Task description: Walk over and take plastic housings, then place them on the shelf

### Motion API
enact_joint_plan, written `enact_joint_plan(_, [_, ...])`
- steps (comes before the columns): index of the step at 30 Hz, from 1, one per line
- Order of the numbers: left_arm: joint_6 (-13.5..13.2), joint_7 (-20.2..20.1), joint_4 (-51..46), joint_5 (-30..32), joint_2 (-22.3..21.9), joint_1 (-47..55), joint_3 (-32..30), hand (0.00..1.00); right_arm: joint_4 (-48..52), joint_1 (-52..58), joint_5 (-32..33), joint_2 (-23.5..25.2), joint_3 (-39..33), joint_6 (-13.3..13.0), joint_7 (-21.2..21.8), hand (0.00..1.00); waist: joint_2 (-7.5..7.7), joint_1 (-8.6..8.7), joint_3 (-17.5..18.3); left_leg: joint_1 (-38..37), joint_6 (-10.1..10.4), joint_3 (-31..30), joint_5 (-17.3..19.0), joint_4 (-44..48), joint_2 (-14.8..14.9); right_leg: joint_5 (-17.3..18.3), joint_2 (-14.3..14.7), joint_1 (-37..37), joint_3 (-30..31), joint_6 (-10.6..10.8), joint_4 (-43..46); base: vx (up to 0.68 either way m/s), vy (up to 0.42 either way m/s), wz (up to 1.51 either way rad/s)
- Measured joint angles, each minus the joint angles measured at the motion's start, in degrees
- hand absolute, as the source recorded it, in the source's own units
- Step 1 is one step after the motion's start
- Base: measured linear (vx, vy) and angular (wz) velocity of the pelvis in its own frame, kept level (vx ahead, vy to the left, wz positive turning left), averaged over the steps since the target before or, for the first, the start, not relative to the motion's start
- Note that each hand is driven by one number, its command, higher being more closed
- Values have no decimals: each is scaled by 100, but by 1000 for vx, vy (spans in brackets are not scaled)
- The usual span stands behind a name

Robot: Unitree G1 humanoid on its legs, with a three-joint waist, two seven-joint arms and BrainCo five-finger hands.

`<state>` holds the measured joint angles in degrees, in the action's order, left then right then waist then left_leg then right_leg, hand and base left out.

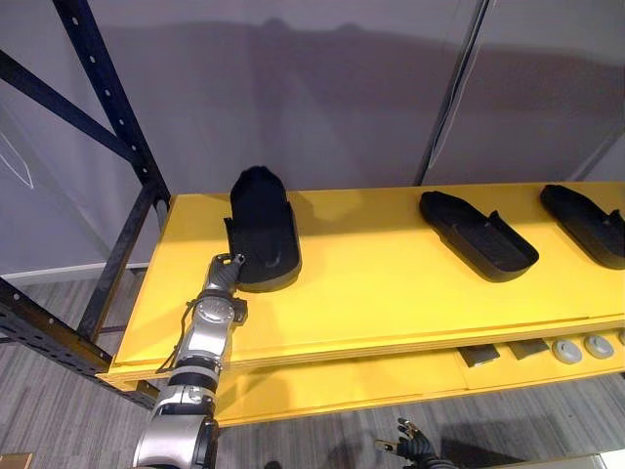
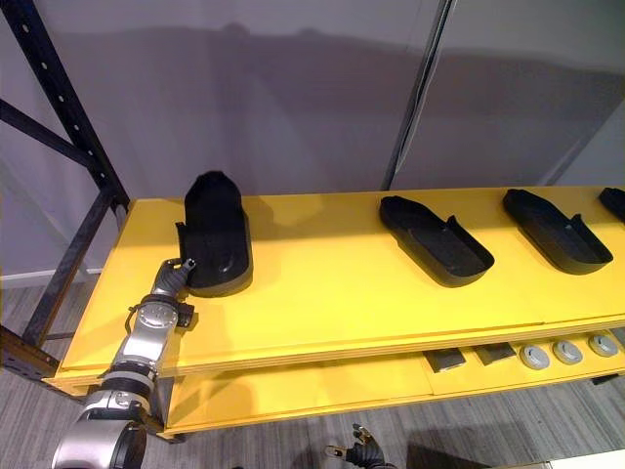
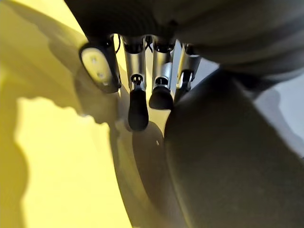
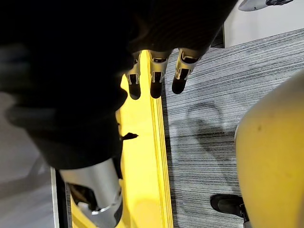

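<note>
Left eye view showed three black plastic housings on the yellow shelf, well apart: left housing, middle housing, right housing. My left robot hand lay against the left housing's near end, fingers partly curled, gripping nothing. My right robot hand hung over the floor with fingers relaxed. Two grey squares and three round discs sat on the lower board.

Yellow shelf has three black housings on top: the left housing near the shelf's left end, a second housing well to its right, and a third housing further right. On the lower board, below and far to the right of the left housing, are grey squares and round discs.
</note>
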<state>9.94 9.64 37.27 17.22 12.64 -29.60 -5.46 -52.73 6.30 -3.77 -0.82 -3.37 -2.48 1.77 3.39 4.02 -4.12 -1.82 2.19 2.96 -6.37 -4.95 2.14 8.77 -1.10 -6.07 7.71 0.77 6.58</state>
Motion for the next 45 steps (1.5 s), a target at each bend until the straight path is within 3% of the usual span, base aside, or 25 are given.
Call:
enact_joint_plan(15, [3,44,-410,-4,-114,62,-7,0,-29,-9,1,27,-14,3,2,0,111,-88,-99,-73,3,29,25,-2,-20,6,-31,-41,49,9,-14,-45,6,-2])
enact_joint_plan(22, [-53,407,-2460,-18,-721,942,35,0,-64,11,0,65,-108,6,30,0,142,-228,-124,70,-13,-48,90,107,-39,1,-49,-48,-20,8,-6,4,2,6])
enact_joint_plan(26, [-90,559,-3708,124,-991,1356,321,0,27,66,-1,78,-103,5,29,0,132,-236,-116,240,-27,-57,462,680,-5,0,-65,-167,38,8,2,-10,4,0])
enact_joint_plan(28, [-312,624,-4582,384,-1096,1649,726,0,119,134,-1,78,-102,3,28,0,111,-283,-107,432,-4,-54,702,1064,35,0,-54,-150,82,7,5,-43,29,-5])
enact_joint_plan(29, [-454,624,-4972,487,-1173,1821,959,100,193,201,-1,77,-98,-1,26,0,95,-310,-97,504,-7,-49,815,1242,68,0,-29,-143,100,7,29,-52,28,-6])
enact_joint_plan(35, [-1149,520,-5585,522,-1479,2888,1633,100,309,311,0,65,-35,-30,-23,0,-12,-347,1,802,57,-86,1125,1842,279,-9,155,-118,114,-7,96,-41,7,-3])
enact_joint_plan(42, [-1335,328,-5609,255,-1536,3918,1957,100,378,377,20,63,22,-72,-113,0,-49,-389,26,1020,128,-143,1234,2156,442,-3,305,-61,63,-7,104,-41,-15,1])
enact_joint_plan(45, [-1375,240,-5380,208,-1535,3969,1983,100,427,445,22,61,21,-84,-181,0,-50,-516,30,1157,99,-97,1302,2324,467,8,315,2,37,8,110,-17,20,1])
